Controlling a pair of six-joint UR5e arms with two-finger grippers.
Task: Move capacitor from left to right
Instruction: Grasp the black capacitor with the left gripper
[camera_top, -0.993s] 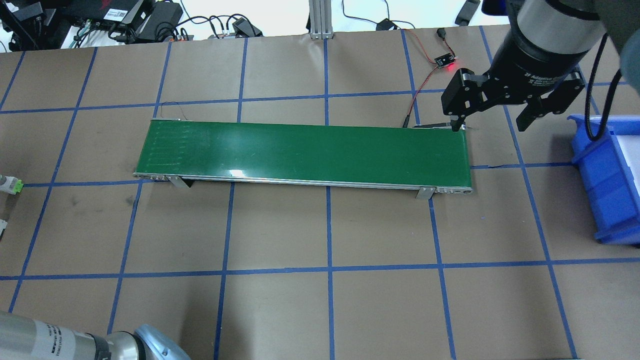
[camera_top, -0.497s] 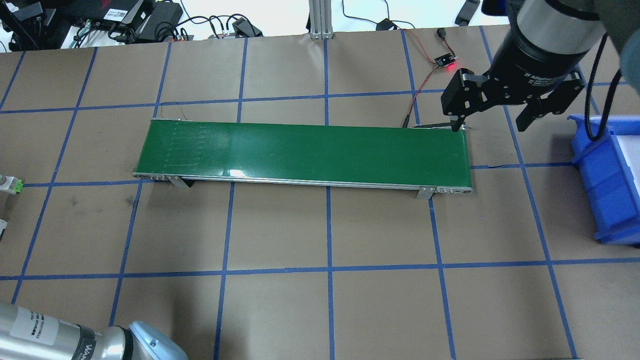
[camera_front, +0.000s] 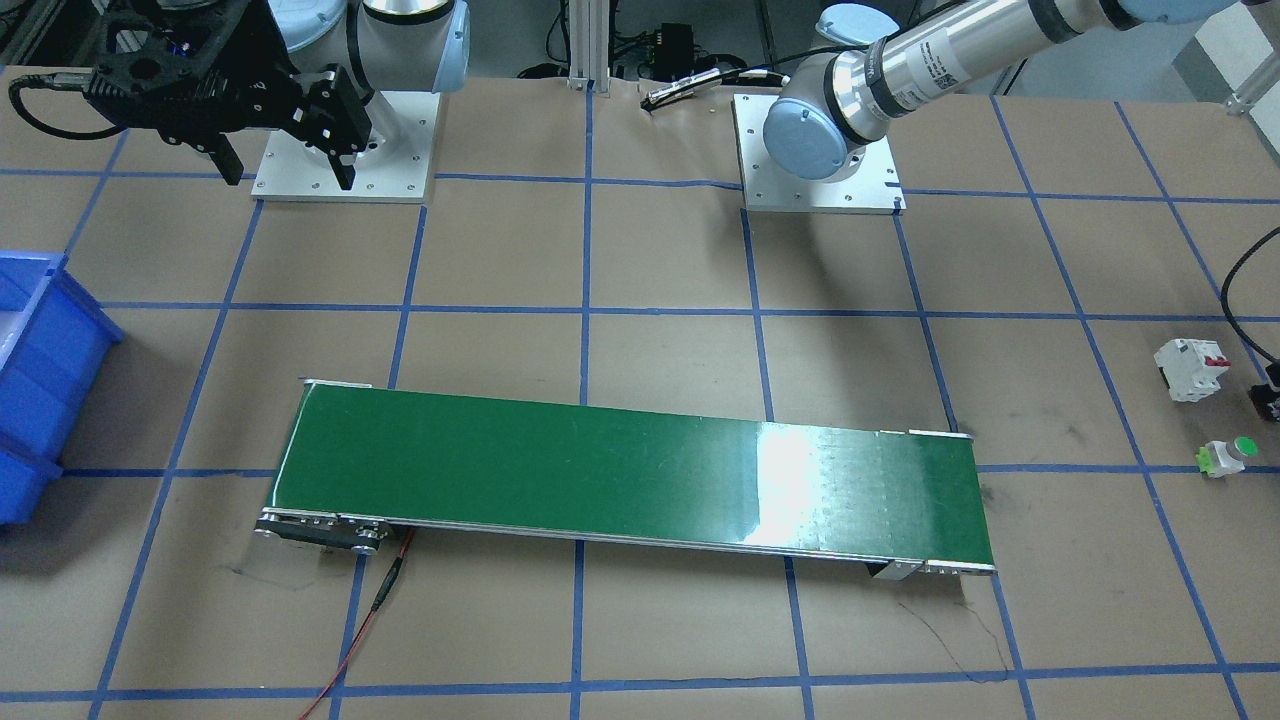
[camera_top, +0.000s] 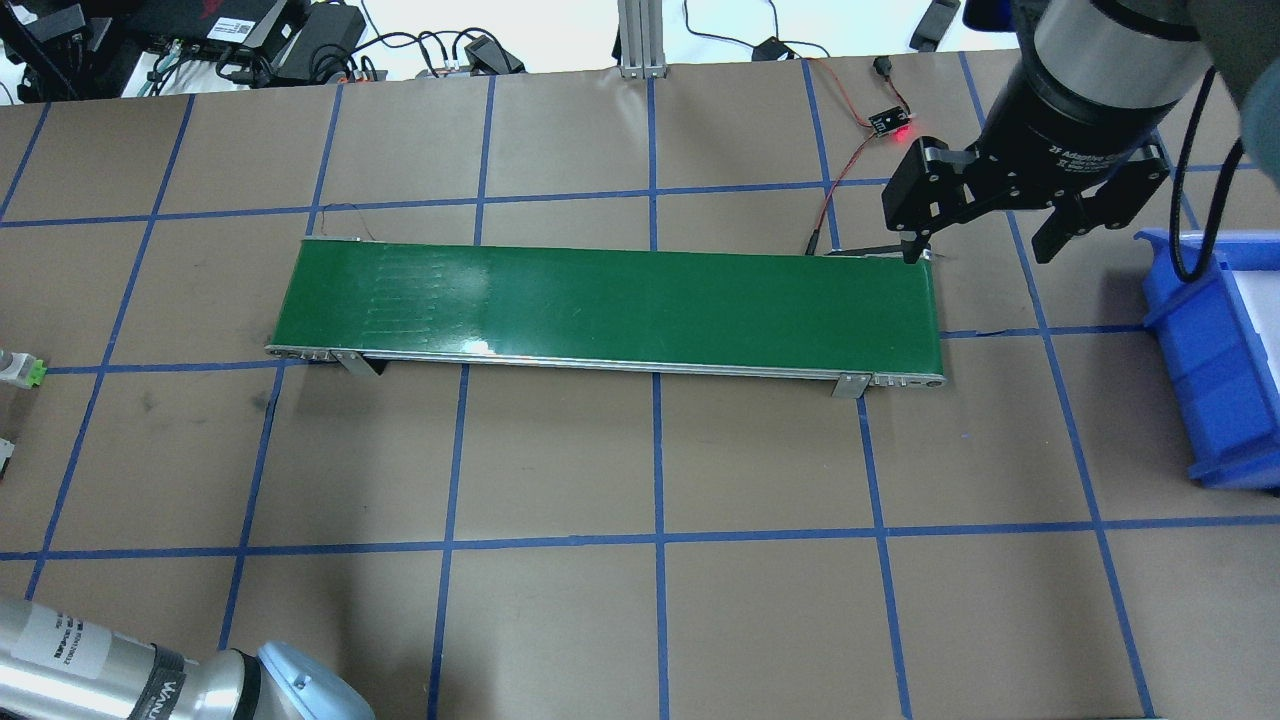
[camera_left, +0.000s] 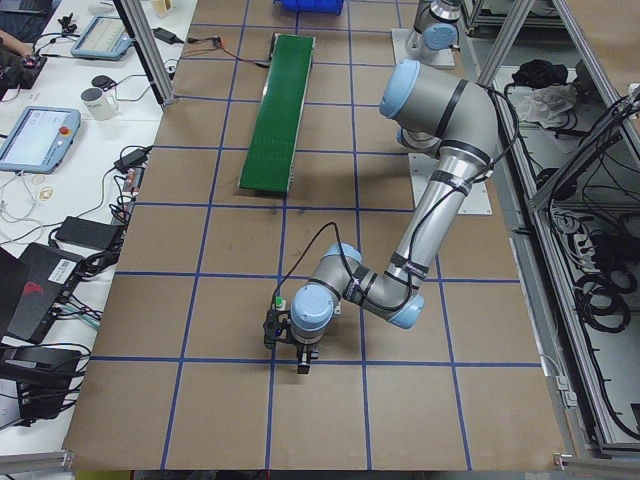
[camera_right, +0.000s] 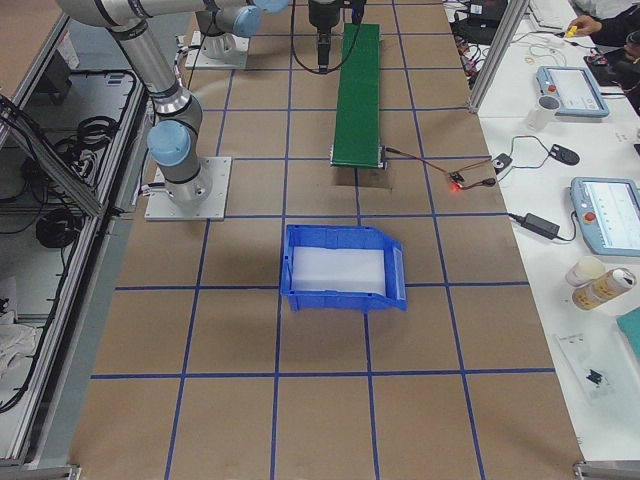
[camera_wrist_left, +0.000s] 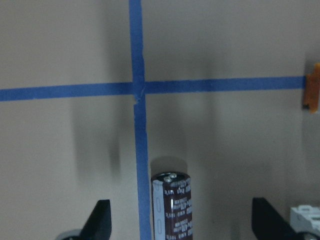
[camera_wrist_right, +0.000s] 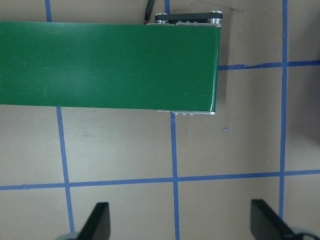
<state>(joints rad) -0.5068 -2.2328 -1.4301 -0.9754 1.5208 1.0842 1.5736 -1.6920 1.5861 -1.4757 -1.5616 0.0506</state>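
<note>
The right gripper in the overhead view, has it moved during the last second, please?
No; the right gripper stays at the green conveyor belt's far right corner.

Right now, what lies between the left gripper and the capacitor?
In the left wrist view, only bare paper and blue tape separate left gripper and capacitor.

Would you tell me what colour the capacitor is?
The capacitor is dark brown-black with a silvery-white side strip; best in the left wrist view.
</note>
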